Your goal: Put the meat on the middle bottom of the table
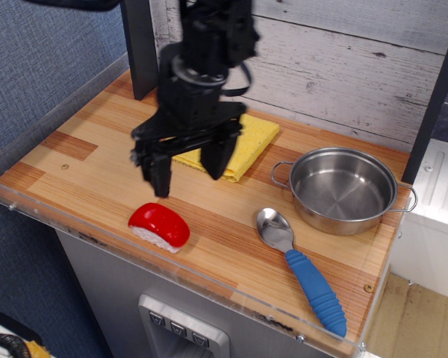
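The rectangular wooden table (pixel 82 160) of light and reddish-brown planks with a clear acrylic rim carries a round stainless steel pan (pixel 343 190), a folded yellow cloth (pixel 246 138) and a blue-handled metal spoon (pixel 302 268). Above it hangs the black gripper (pixel 188 165), jaws spread wide and empty. The small glossy red meat on its white base (pixel 160 225) lies near the front edge, about midway along, below the gripper and apart from it.

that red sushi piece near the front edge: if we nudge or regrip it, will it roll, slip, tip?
The meat rests on its flat white base on the table, so a nudge would probably slide it rather than roll it. Its glossy, rounded red top looks slippery, so a grip from above may slip off. It looks low and wide, so tipping seems unlikely.
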{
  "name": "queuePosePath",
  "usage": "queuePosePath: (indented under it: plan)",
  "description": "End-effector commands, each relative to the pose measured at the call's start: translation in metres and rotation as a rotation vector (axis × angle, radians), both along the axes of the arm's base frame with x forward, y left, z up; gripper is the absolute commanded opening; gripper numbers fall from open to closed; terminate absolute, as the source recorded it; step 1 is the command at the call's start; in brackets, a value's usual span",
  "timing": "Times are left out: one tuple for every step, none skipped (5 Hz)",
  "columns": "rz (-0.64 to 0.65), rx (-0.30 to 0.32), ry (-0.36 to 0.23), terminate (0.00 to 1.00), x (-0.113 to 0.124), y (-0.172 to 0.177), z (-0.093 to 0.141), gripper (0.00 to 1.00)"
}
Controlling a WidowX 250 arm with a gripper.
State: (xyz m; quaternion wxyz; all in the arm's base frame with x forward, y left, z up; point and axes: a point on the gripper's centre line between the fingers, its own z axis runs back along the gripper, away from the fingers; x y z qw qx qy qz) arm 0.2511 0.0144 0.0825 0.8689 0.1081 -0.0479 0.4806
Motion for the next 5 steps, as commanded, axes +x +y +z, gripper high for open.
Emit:
queuePosePath:
  plan:
    - [-0.486,0.051,0.059,0.00,0.003,-0.046,0.021,1.00]
    - [-0.737,-0.004,0.069,0.00,-0.002,-0.055,0.026,1.00]
    - [-0.950,-0.012,0.050,0.00,-0.004,-0.065,0.026,1.00]
    - [-1.122,-0.085,0.002,0.00,-0.003,-0.078,0.021,1.00]
    - [-1.122,-0.085,0.002,1.00,-0.003,-0.078,0.021,1.00]
